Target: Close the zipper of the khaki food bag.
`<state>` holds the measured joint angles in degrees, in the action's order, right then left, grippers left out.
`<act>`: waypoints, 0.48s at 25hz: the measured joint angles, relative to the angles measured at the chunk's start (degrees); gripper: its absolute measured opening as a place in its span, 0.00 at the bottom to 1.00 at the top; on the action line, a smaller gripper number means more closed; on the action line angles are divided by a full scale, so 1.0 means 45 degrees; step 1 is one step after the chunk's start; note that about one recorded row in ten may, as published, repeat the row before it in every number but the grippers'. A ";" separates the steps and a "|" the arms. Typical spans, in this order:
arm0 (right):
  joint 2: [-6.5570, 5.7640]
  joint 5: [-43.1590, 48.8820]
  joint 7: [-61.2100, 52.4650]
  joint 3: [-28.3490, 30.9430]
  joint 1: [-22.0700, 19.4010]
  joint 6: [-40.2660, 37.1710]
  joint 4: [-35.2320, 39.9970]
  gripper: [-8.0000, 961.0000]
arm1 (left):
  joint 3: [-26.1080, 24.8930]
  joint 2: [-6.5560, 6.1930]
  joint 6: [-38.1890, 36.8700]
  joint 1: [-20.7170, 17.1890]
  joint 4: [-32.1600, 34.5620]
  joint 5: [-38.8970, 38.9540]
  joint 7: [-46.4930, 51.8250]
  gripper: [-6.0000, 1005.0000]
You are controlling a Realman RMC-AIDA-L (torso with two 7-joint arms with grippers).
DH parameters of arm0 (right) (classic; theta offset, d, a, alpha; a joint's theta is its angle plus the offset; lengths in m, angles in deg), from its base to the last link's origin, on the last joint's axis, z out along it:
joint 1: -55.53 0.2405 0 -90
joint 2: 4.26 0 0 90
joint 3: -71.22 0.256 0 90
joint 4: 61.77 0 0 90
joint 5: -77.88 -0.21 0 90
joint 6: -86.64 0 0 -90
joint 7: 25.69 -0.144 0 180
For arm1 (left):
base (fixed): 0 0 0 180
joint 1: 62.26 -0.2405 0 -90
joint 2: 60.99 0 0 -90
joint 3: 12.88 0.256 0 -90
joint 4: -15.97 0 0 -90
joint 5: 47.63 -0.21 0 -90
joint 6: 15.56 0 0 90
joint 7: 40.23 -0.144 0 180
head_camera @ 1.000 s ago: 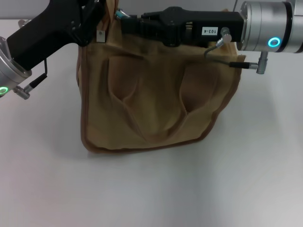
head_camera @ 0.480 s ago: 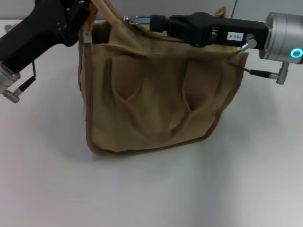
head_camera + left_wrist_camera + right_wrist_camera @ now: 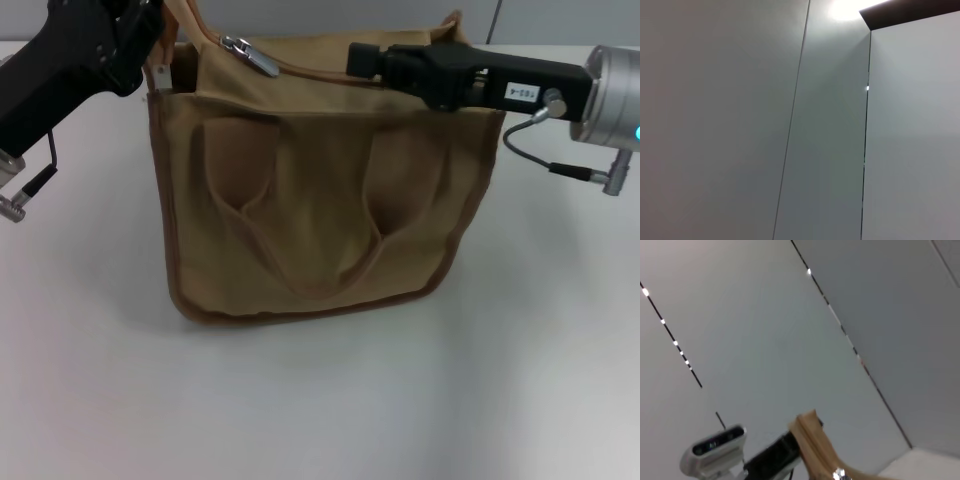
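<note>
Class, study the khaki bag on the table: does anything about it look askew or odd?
The khaki food bag sags unevenly. The left gripper holds up its left top corner, so that side sits higher. Its front handles droop flat. The silver zipper pull lies at the left end.

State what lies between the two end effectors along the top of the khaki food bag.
In the head view, the zipper's silver pull tab lies on the khaki food bag top, between the left end effector and the right end effector.
</note>
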<state>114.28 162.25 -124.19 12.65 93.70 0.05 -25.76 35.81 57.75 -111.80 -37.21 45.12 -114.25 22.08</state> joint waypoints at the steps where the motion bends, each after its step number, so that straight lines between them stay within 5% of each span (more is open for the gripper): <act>1: 0.0036 -0.0084 0.0270 0.0150 -0.0042 -0.0071 0.0009 0.02 | -0.0004 0.0000 0.0001 -0.0005 0.0000 0.0001 0.0000 0.09; 12: 0.0088 -0.1272 0.3139 -0.0505 0.0512 -0.0830 0.0164 0.09 | 0.0152 0.0036 -0.0064 0.0144 0.0005 0.0003 0.0125 0.09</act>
<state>114.67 156.53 -110.06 10.38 96.00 -3.68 -25.02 36.49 57.91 -112.09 -36.56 45.14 -114.23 22.64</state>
